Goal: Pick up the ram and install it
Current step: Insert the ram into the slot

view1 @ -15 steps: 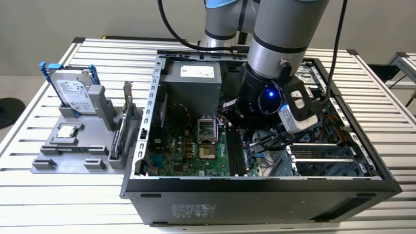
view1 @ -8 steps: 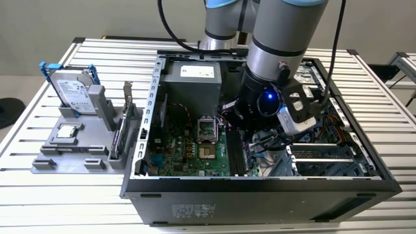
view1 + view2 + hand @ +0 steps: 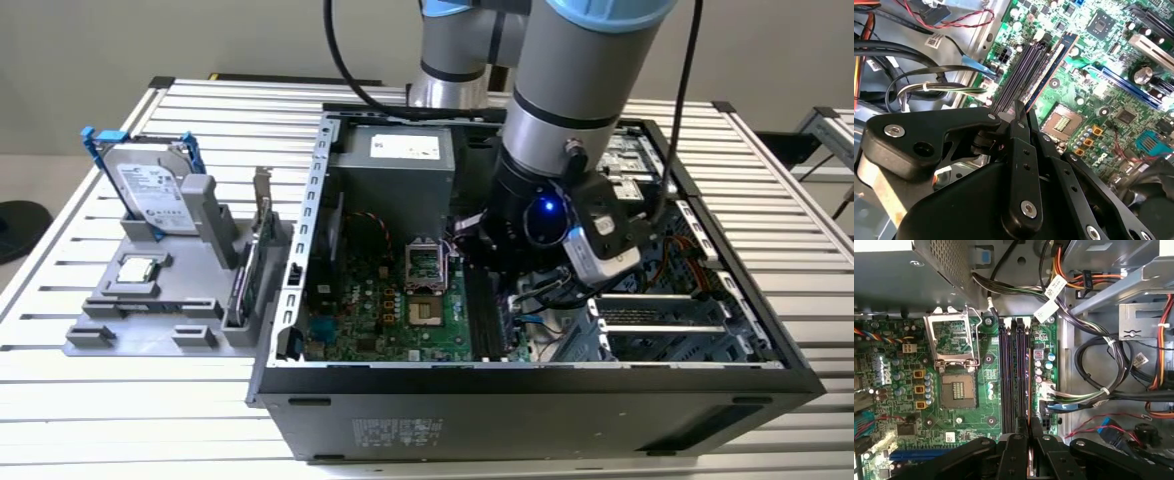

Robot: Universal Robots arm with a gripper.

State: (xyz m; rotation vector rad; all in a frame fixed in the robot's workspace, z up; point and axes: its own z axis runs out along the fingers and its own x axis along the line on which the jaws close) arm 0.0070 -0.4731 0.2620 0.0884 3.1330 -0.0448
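Ram: I see the ram (image 3: 1051, 67) standing on edge along the memory slots (image 3: 1009, 375). In the second wrist view it is a dark stick with a reddish edge, near the open CPU socket (image 3: 956, 385).
Pincer: the gripper (image 3: 1020, 107) has its fingers drawn together around the middle of the stick; I judge it clamped on the ram.
Arm: the arm (image 3: 574, 90) reaches down into the open computer case (image 3: 534, 385), centre right of the exterior view.
Fixture: the grey parts holder (image 3: 147, 320) sits at the exterior view's left, well apart from the gripper, with the hard drive (image 3: 147, 185) upright in it.
Progress: by my reading the pick-up is done and the stick is at the slots. I cannot tell whether it is pressed home, and the slot latches are too small to judge.
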